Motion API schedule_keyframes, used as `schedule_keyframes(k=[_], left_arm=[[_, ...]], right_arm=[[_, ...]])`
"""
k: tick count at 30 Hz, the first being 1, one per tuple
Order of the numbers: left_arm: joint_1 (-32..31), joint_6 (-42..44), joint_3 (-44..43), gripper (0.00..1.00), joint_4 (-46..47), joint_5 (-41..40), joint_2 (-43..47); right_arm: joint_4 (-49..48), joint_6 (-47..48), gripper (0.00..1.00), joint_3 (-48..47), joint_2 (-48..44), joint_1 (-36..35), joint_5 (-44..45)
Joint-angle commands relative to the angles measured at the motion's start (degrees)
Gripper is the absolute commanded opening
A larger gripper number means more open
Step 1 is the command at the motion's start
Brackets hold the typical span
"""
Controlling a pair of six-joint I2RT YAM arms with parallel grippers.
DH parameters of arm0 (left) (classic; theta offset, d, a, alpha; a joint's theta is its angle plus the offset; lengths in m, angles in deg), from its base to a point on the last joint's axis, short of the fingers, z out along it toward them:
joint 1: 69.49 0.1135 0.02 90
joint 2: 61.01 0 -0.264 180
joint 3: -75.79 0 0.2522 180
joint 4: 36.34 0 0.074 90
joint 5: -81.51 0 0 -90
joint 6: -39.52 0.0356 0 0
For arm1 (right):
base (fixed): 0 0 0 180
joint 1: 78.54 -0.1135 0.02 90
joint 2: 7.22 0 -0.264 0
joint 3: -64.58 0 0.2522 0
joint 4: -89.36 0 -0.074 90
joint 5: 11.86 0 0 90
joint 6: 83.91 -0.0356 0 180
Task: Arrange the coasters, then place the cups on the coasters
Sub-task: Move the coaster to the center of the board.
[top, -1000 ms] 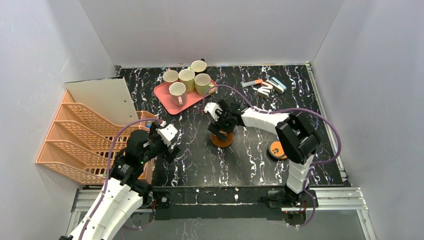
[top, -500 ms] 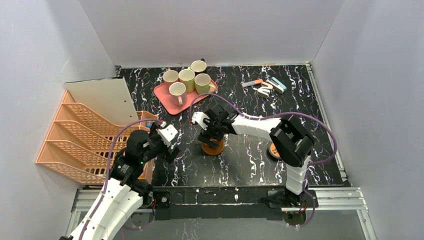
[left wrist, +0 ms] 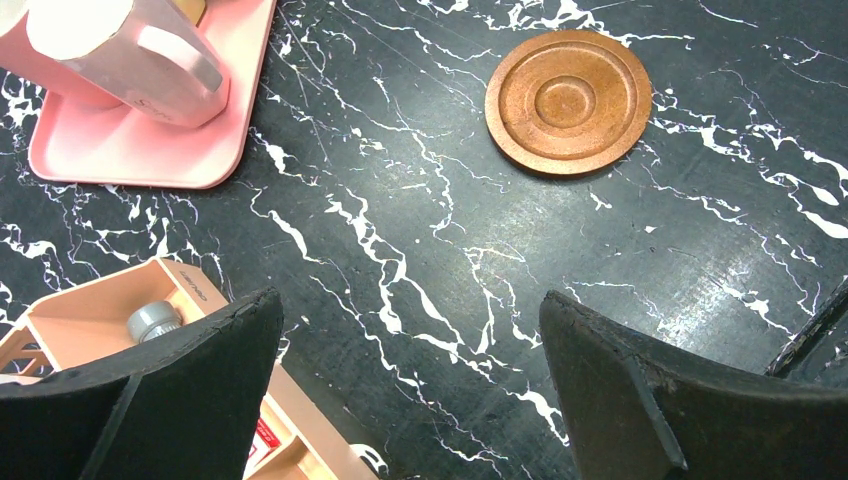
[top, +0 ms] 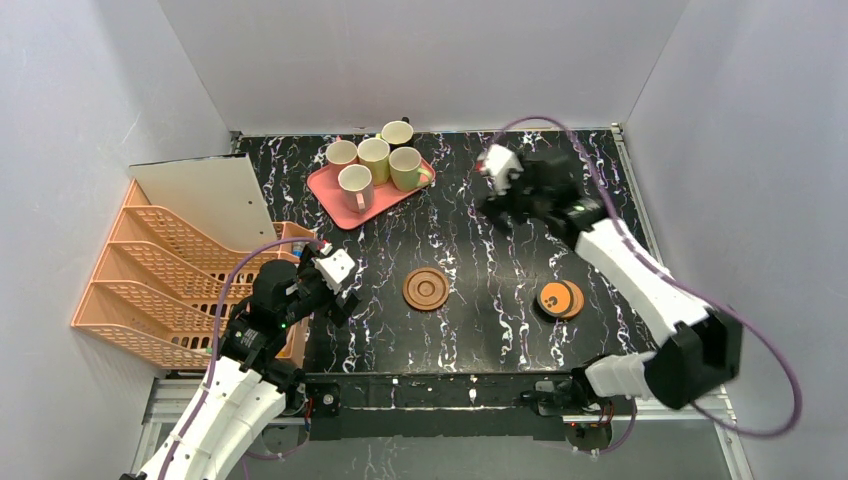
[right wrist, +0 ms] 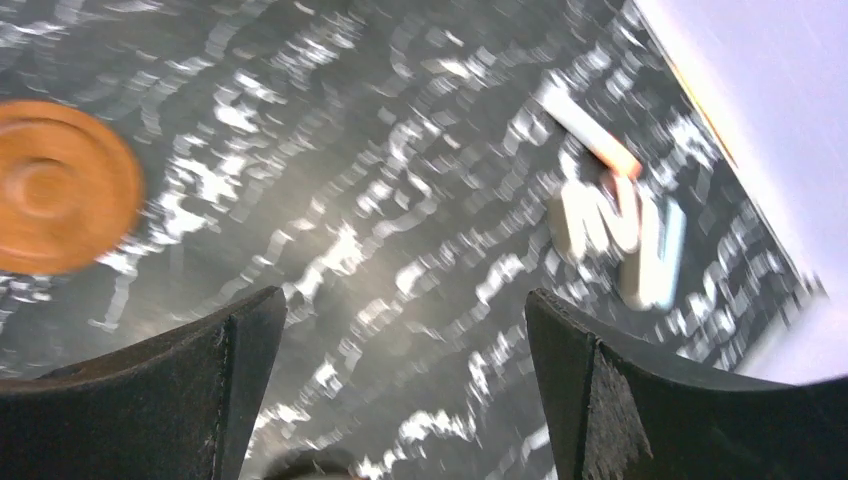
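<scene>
A brown ringed coaster (top: 425, 289) lies alone mid-table, also seen as the ringed coaster (left wrist: 568, 100) in the left wrist view. An orange stack of coasters (top: 560, 298) sits to its right. Several cups (top: 374, 157) stand on the pink tray (top: 330, 208) at the back; a pale pink cup (left wrist: 130, 55) shows on the tray (left wrist: 130, 160). My left gripper (top: 343, 298) (left wrist: 410, 380) hovers open and empty, left of the ringed coaster. My right gripper (top: 497, 205) (right wrist: 405, 370) is open and empty, raised over the far table. An orange coaster (right wrist: 60, 185) appears blurred.
An orange file rack (top: 180, 280) (left wrist: 100, 320) fills the left side, with a white board (top: 205, 195) behind it. Small stationery items (top: 530, 172) (right wrist: 620, 220) lie at the back right. Grey walls enclose the table on three sides.
The right gripper slid the ringed coaster a little left, let go of it, then swung up and back toward the far right. The left arm has not moved.
</scene>
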Motion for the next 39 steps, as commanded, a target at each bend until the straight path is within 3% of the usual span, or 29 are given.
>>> schedule_keyframes(k=[1,5,9,25,39], left_arm=[[0.4,0.5,0.3,0.98,-0.8,1.2,0.1],[0.4,0.7,0.3,0.98,-0.9,1.5,0.2],[0.4,0.5,0.2,0.98,-1.0,1.0,0.3],[0.5,0.5,0.2,0.98,-1.0,1.0,0.4],[0.8,0.1,0.2,0.98,-0.6,0.3,0.2]], right_arm=[[6.1,3.7,0.99,10.3,-9.4,10.0,-3.5],[6.2,3.8,0.99,19.6,-18.6,13.5,-4.6],[5.6,3.9,0.99,25.3,-21.9,15.6,-3.6],[9.8,7.8,0.99,27.9,-15.6,17.5,-8.6],[9.6,7.9,0.99,31.2,-18.4,17.6,-7.7]])
